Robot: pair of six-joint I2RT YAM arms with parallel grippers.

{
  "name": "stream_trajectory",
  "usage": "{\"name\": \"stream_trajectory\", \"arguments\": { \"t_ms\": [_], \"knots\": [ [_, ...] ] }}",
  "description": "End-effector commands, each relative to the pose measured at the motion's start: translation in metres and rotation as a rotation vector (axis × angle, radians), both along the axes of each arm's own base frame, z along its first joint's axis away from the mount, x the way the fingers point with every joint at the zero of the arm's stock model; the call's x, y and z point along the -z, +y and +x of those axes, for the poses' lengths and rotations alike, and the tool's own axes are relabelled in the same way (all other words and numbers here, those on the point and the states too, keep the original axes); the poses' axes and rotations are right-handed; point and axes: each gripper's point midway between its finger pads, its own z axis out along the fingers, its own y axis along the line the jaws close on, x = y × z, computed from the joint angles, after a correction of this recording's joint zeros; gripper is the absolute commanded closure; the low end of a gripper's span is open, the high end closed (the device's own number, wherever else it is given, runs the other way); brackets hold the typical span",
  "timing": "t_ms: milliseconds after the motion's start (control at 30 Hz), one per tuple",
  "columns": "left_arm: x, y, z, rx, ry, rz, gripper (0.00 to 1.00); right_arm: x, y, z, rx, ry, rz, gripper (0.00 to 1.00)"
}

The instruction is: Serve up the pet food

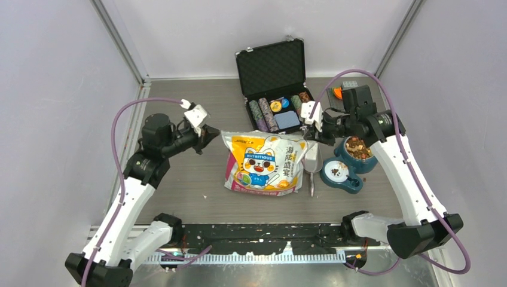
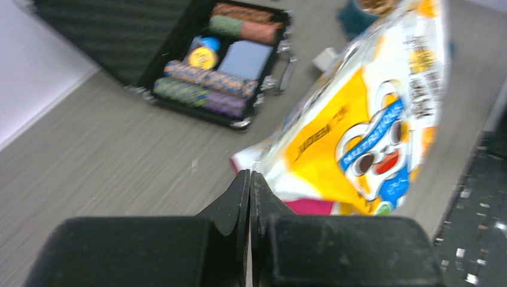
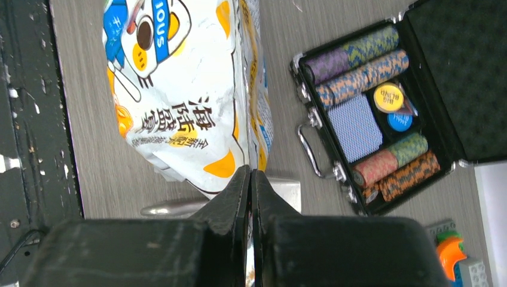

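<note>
Two brown-reddish portions of pet food (image 1: 357, 146) in blue bowls (image 1: 351, 183); left hand (image 2: 250, 174), right hand (image 3: 250, 172) both pinched closed.

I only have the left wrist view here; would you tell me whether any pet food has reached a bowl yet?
Observer: Yes. The top view shows pet food heaped in the taller teal bowl, to the right of the bag.
Operator: Thank you. Is there a scoop on the table?
Observer: A metal scoop lies flat just right of the bag, its handle pointing toward the arm bases.
Operator: And how is the right gripper?
Observer: The right gripper is shut with the bag's top right corner between its fingers, just above the scoop's head.
</note>
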Motion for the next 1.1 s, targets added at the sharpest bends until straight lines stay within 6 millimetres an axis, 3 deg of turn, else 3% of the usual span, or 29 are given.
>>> {"name": "stream_trajectory", "arguments": {
  "t_ms": [0, 133, 300, 333, 400, 467, 500, 567, 633, 667, 733, 867, 1067],
  "knots": [
    [0.001, 0.056, 0.027, -0.292, -0.049, 0.081, 1.0, 0.01, -0.057, 0.002, 0.186, -0.023, -0.186, 0.95],
    [0.001, 0.056, 0.025, -0.293, -0.046, 0.081, 1.0, 0.009, -0.058, -0.001, 0.187, -0.03, -0.183, 0.95],
    [-0.01, 0.045, 0.015, -0.226, -0.06, 0.032, 1.0, -0.004, -0.04, -0.008, 0.096, -0.063, -0.1, 0.95],
    [-0.014, 0.04, 0.011, -0.199, -0.059, 0.018, 0.96, -0.006, -0.037, -0.008, 0.085, -0.067, -0.087, 0.95],
    [-0.021, 0.028, 0.001, -0.122, -0.051, -0.019, 0.57, -0.015, -0.029, -0.005, 0.063, -0.089, -0.042, 0.95],
    [-0.03, 0.013, -0.009, -0.026, -0.045, -0.071, 0.08, -0.021, -0.021, -0.004, 0.034, -0.1, 0.002, 0.95],
    [-0.035, 0.006, -0.012, 0.02, -0.047, -0.094, 0.02, -0.023, -0.016, -0.005, 0.016, -0.097, 0.025, 0.95],
    [-0.042, -0.006, -0.017, 0.092, -0.044, -0.118, 0.01, -0.027, -0.011, -0.004, 0.001, -0.101, 0.052, 0.95],
    [-0.048, -0.018, -0.021, 0.152, -0.042, -0.128, 0.01, -0.029, -0.008, -0.002, 0.001, -0.103, 0.072, 0.85],
    [-0.052, -0.023, -0.023, 0.182, -0.053, -0.125, 0.01, -0.033, -0.005, 0.001, 0.006, -0.105, 0.09, 0.71],
    [-0.055, -0.035, -0.026, 0.242, -0.069, -0.115, 0.01, -0.038, 0.001, 0.003, -0.004, -0.113, 0.125, 0.54],
    [-0.059, -0.054, -0.029, 0.332, -0.089, -0.103, 0.01, -0.048, 0.02, 0.001, -0.08, -0.132, 0.209, 0.33],
    [-0.051, -0.075, -0.011, 0.385, -0.046, -0.079, 0.01, -0.048, 0.064, 0.008, -0.144, -0.117, 0.285, 0.29]
  ]
}}
